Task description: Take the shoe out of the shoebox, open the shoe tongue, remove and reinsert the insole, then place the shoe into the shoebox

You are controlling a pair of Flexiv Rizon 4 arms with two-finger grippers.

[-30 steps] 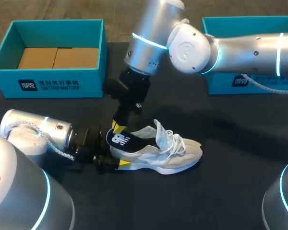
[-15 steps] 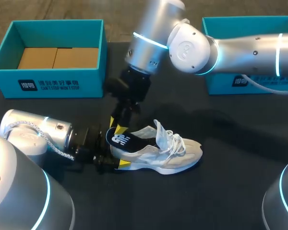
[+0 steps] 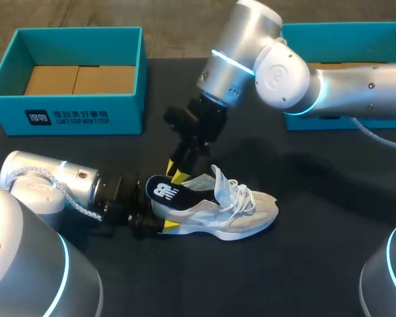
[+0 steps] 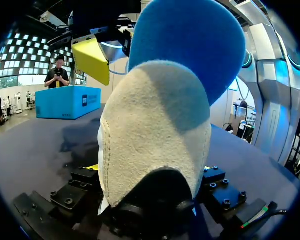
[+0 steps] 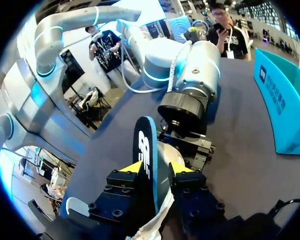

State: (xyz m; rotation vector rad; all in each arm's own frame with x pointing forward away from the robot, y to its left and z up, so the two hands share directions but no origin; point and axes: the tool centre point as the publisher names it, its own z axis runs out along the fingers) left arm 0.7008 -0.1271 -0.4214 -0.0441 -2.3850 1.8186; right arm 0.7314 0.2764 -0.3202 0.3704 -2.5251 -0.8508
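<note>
The shoe (image 3: 224, 214) sits sole-down on the black table (image 3: 317, 264), outside both boxes. Behind and left of the shoe stands an open teal shoebox (image 3: 72, 112). The left gripper (image 3: 162, 218) clamps the shoe's heel from both sides, probably to steady it. From the shoe's opening the dark insole (image 3: 168, 190) slants up, its front end hidden inside. The right gripper (image 3: 177, 173) is part open around the insole's raised edge, probably to draw it out or feed it in. Behind and right of the shoe, the right arm largely covers a second shoebox (image 3: 317, 115).

Heel of the shoe (image 4: 155, 125) gripped in the left tool (image 4: 150, 172). Blue insole (image 4: 190, 45) stands above, right tool (image 4: 107, 37) fingertip (image 4: 92, 60) alongside. Shoebox (image 4: 67, 101) sits at the far counter (image 4: 35, 145) edge.
</note>
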